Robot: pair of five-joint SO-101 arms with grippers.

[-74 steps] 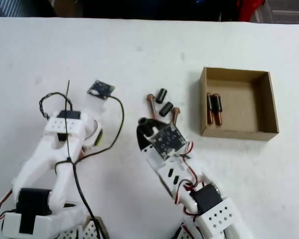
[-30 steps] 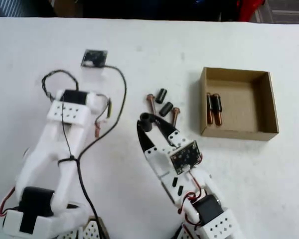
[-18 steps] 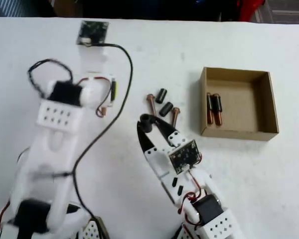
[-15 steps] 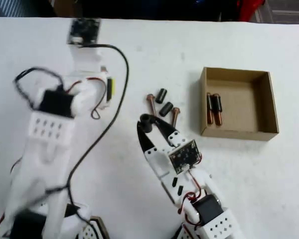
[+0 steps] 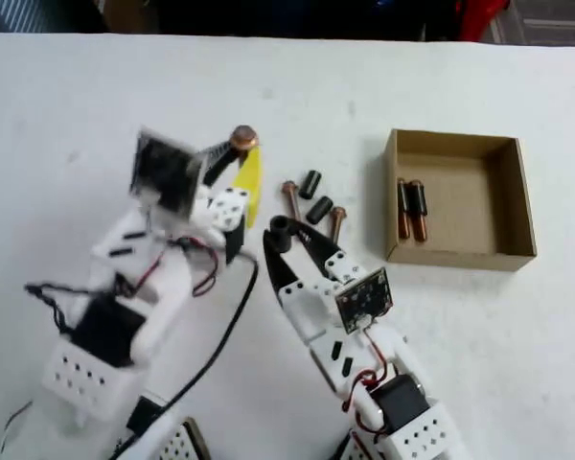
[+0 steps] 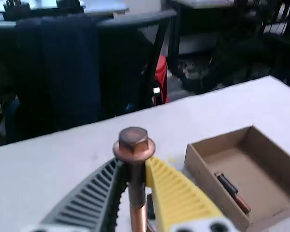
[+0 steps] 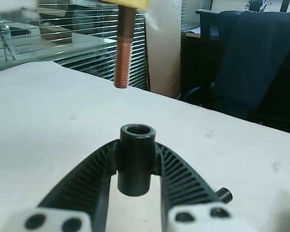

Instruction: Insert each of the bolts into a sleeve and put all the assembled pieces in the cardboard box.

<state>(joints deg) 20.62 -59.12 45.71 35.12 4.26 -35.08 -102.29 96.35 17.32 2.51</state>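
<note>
My left gripper [image 5: 236,156] is shut on a copper bolt [image 5: 241,139], held upright with its hex head [image 6: 134,142] above the yellow and grey fingers. My right gripper [image 5: 280,236] is shut on a black sleeve [image 7: 135,157], which stands upright with its bore facing up. In the right wrist view the bolt's threaded end [image 7: 122,58] hangs above and a little to the side of the sleeve, apart from it. Two loose bolts [image 5: 290,199] [image 5: 336,222] and two loose sleeves [image 5: 311,181] [image 5: 318,210] lie on the table between the grippers and the cardboard box [image 5: 393,206].
Assembled pieces [image 5: 410,208] lie along the box's left inner wall, also seen from the left wrist [image 6: 232,190]. A black cable [image 5: 225,331] trails from the left arm across the white table. Chairs stand beyond the far table edge.
The left arm swung from the far left of the table in toward the centre, bringing the bolt close above the right gripper's sleeve. The right arm barely moved.
</note>
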